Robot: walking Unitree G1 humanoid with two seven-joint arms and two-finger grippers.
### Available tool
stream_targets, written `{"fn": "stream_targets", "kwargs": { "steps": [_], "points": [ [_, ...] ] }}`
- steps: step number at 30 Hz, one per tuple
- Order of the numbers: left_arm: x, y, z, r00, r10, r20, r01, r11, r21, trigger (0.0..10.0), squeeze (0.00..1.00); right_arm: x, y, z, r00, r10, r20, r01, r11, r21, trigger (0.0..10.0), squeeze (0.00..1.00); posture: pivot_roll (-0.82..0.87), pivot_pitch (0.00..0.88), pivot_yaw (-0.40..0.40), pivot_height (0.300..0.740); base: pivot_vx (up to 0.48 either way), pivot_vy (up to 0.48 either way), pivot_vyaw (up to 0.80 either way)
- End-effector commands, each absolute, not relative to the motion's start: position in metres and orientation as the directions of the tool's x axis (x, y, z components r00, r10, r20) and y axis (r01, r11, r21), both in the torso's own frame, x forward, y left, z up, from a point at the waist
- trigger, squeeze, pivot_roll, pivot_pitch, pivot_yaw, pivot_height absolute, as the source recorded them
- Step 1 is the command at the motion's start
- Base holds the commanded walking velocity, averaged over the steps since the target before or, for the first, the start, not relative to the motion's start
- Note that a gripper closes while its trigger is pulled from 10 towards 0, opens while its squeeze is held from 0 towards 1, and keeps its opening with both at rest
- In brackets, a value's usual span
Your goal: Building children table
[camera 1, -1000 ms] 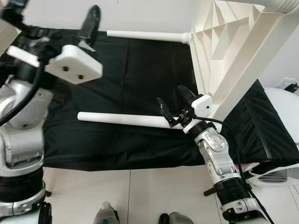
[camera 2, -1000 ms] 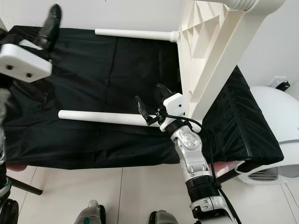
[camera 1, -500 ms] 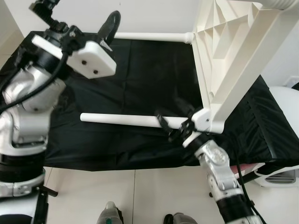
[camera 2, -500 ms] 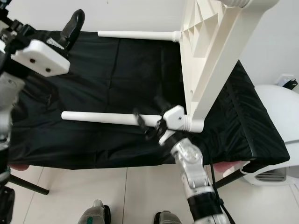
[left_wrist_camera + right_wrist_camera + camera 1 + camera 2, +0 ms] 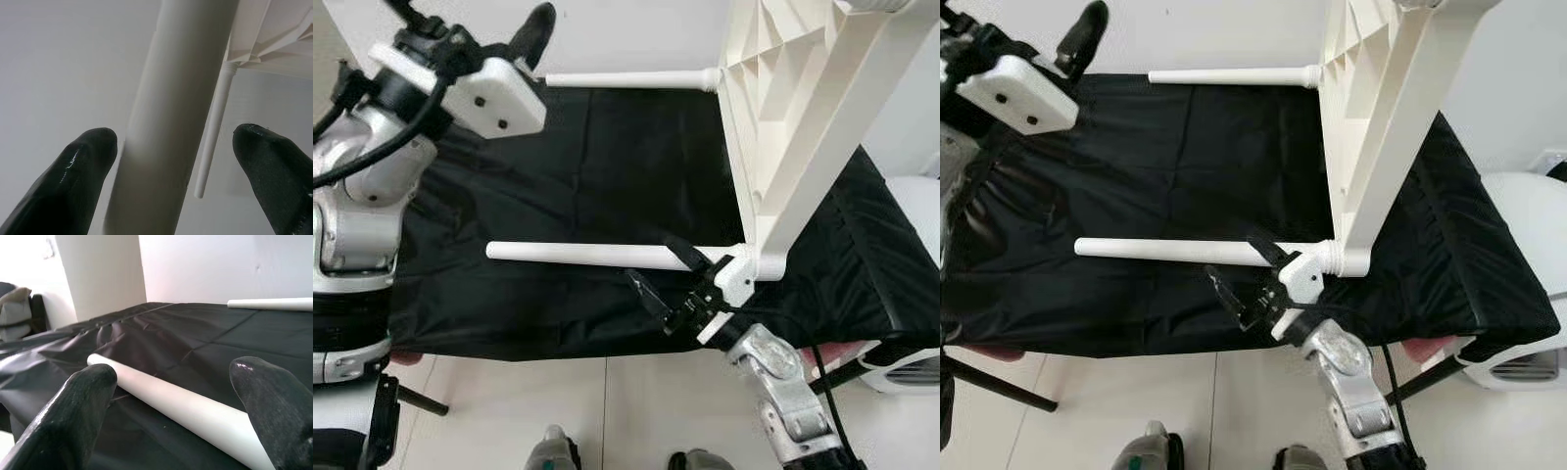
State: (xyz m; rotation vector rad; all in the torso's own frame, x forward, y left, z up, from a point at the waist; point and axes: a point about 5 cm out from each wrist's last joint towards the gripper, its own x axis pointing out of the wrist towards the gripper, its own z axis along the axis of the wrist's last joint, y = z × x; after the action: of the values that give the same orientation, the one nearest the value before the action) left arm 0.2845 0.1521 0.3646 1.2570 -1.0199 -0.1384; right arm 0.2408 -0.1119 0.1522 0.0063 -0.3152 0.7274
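Legs jutting from tabletop (image 5: 783, 108) standing on edge at upper right: near leg (image 5: 597, 256) lying mid-frame across black cloth (image 5: 607, 157), far leg (image 5: 626, 78) along top edge. Right gripper (image 5: 668, 281) low centre, fingers apart, over near leg by its joint, not clamped. Left gripper (image 5: 171, 161) upper left, fingers spread, its wrist view facing a thick white post (image 5: 171, 122) between them, untouched.

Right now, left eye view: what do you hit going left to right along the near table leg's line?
Black cloth → free end of the near table leg → right gripper, open over the leg → white table frame.
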Motion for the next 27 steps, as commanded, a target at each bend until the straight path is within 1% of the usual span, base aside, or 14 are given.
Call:
{"fn": "stream_targets", "kwargs": {
  "steps": [1, 5, 12, 13, 14, 15, 16, 20, 21, 23, 24, 25, 26, 27],
  "points": [
    [0.29, 0.155, 0.365, 0.603, -0.583, 0.544, -0.435, 0.332, 0.837, 10.0, 0.0, 0.236, -0.114, 0.155, 0.707, 0.645, 0.291, -0.654, 0.753, -0.078, 10.0, 0.0, 0.07, 0.09, 0.102, 0.74, 0.0, 0.0, 0.0],
    [0.299, 0.16, 0.364, 0.645, -0.564, 0.515, -0.407, 0.317, 0.857, 10.0, 0.0, 0.227, -0.122, 0.159, 0.729, 0.623, 0.283, -0.629, 0.773, -0.082, 10.0, 0.0, 0.04, 0.088, 0.131, 0.74, 0.0, 0.0, 0.0],
    [0.305, 0.162, 0.365, 0.671, -0.558, 0.488, -0.382, 0.303, 0.873, 10.0, 0.0, 0.219, -0.131, 0.159, 0.764, 0.581, 0.281, -0.586, 0.807, -0.075, 10.0, 0.0, 0.02, 0.086, 0.145, 0.74, 0.0, 0.0, 0.0],
    [0.308, 0.162, 0.365, 0.679, -0.556, 0.478, -0.373, 0.3, 0.878, 10.0, 0.0, 0.217, -0.135, 0.158, 0.78, 0.561, 0.276, -0.565, 0.822, -0.073, 10.0, 0.0, 0.01, 0.085, 0.151, 0.74, 0.0, 0.0, 0.0],
    [0.31, 0.162, 0.365, 0.686, -0.555, 0.471, -0.365, 0.298, 0.882, 9.7, 0.0, 0.214, -0.139, 0.158, 0.798, 0.537, 0.273, -0.539, 0.839, -0.072, 10.0, 0.0, 0.0, 0.084, 0.16, 0.74, 0.0, 0.0, 0.0],
    [0.312, 0.163, 0.365, 0.691, -0.552, 0.467, -0.36, 0.297, 0.884, 6.1, 0.0, 0.212, -0.143, 0.158, 0.819, 0.506, 0.27, -0.508, 0.859, -0.069, 10.0, 0.0, -0.01, 0.083, 0.166, 0.74, 0.0, 0.0, 0.0],
    [0.313, 0.163, 0.365, 0.694, -0.552, 0.462, -0.356, 0.295, 0.887, 5.1, 0.0, 0.209, -0.147, 0.157, 0.835, 0.481, 0.267, -0.482, 0.874, -0.069, 10.0, 0.0, -0.02, 0.083, 0.169, 0.74, 0.0, 0.0, 0.0],
    [0.314, 0.163, 0.365, 0.696, -0.553, 0.458, -0.353, 0.293, 0.889, 5.1, 0.0, 0.206, -0.15, 0.157, 0.848, 0.46, 0.262, -0.459, 0.886, -0.068, 10.0, 0.0, -0.02, 0.083, 0.169, 0.74, 0.0, 0.0, 0.0],
    [0.315, 0.163, 0.365, 0.699, -0.553, 0.454, -0.348, 0.291, 0.891, 3.5, 0.0, 0.205, -0.152, 0.157, 0.859, 0.439, 0.264, -0.439, 0.896, -0.063, 10.0, 0.0, -0.04, 0.083, 0.182, 0.74, 0.0, 0.0, 0.0],
    [0.315, 0.163, 0.365, 0.699, -0.553, 0.454, -0.348, 0.291, 0.891, 3.5, 0.0, 0.205, -0.152, 0.157, 0.859, 0.439, 0.264, -0.439, 0.896, -0.063, 10.0, 0.0, -0.04, 0.083, 0.182, 0.74, 0.0, 0.0, 0.0],
    [0.317, 0.164, 0.365, 0.703, -0.551, 0.45, -0.344, 0.291, 0.893, 0.0, 0.0, 0.203, -0.155, 0.156, 0.871, 0.414, 0.262, -0.413, 0.908, -0.062, 10.0, 0.0, -0.05, 0.084, 0.187, 0.74, 0.0, 0.0, 0.0],
    [0.319, 0.165, 0.365, 0.709, -0.55, 0.442, -0.335, 0.289, 0.897, 0.0, 0.0, 0.199, -0.159, 0.154, 0.894, 0.364, 0.261, -0.362, 0.93, -0.057, 10.0, 0.0, -0.07, 0.088, 0.198, 0.74, 0.0, 0.0, 0.0],
    [0.319, 0.165, 0.365, 0.709, -0.55, 0.442, -0.335, 0.289, 0.897, 0.0, 0.0, 0.199, -0.159, 0.154, 0.894, 0.364, 0.261, -0.362, 0.93, -0.057, 10.0, 0.0, -0.07, 0.088, 0.198, 0.74, 0.0, 0.0, 0.0],
    [0.321, 0.166, 0.364, 0.714, -0.549, 0.435, -0.326, 0.289, 0.9, 0.0, 0.0, 0.194, -0.164, 0.151, 0.913, 0.319, 0.254, -0.318, 0.947, -0.046, 10.0, 0.0, -0.07, 0.089, 0.2, 0.74, 0.0, 0.0, 0.0]
  ]
}}
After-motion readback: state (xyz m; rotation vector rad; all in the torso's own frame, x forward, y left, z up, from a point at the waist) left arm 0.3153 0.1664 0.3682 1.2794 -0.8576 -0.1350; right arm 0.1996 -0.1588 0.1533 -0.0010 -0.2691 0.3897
